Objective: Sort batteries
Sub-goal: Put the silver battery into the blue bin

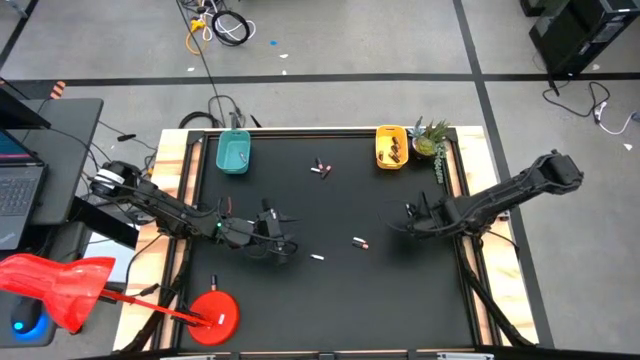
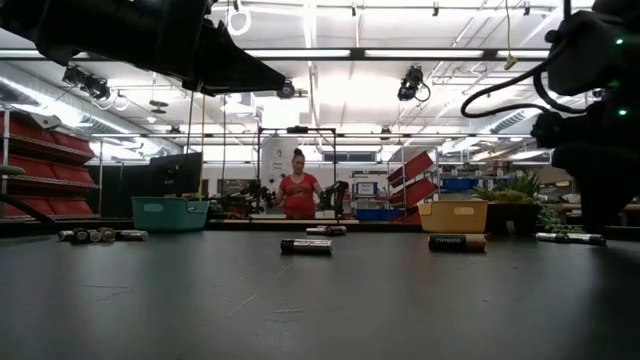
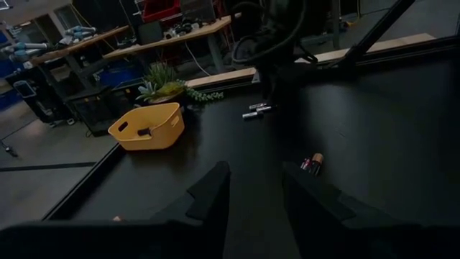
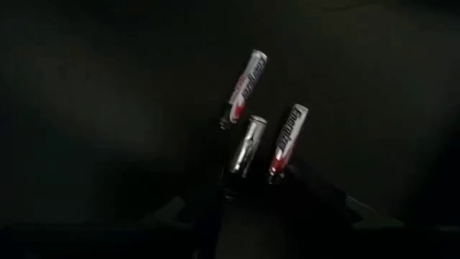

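Carefully now: the right gripper (image 4: 248, 188) hangs spread over three silvery batteries (image 4: 246, 144) on the bench (image 1: 340, 300); centre on one, then clench squarely.

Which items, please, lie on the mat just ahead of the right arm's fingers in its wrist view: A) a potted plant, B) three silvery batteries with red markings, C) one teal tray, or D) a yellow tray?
B: the right wrist view shows three silvery batteries with red markings lying close together on the black mat, just past the right gripper.
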Robot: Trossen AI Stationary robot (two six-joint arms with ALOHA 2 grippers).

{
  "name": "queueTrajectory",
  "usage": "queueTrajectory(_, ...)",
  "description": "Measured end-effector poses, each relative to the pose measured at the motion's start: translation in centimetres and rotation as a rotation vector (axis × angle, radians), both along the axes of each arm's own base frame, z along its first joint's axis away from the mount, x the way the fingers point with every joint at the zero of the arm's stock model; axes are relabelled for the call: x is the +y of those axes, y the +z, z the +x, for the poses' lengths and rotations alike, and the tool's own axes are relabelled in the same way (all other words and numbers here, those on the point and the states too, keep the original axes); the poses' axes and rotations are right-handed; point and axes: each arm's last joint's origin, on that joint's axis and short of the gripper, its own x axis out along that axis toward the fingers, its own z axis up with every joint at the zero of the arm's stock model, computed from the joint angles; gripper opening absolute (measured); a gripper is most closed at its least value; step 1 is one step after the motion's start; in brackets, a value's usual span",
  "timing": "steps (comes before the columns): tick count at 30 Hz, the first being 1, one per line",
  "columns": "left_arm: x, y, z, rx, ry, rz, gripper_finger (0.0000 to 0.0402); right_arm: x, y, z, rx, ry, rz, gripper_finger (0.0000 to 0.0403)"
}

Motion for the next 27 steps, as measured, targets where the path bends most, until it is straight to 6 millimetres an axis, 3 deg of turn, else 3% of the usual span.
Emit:
queueTrajectory(7,0.0,0.0,0.0,0.001,0.000,0.001,0.0133,-0.3,-0.2,0.4,-0.031,-0.031,0.039,0.0149)
queueTrajectory(19,0.0,0.0,0.0,0.002,0.000,0.001,0.0133,-0.3,-2.2,0.2,-0.057,-0.056,0.060,0.0128)
queueTrajectory(23,0.0,0.0,0.0,0.002,0.000,0.001,0.0133,-0.3,-2.3,0.3,-0.050,-0.052,0.057,0.0105)
queueTrajectory(27,0.0,0.0,0.0,0.001,0.000,0.001,0.0133,-0.2,-2.5,0.6,-0.040,-0.013,0.060,0.0056)
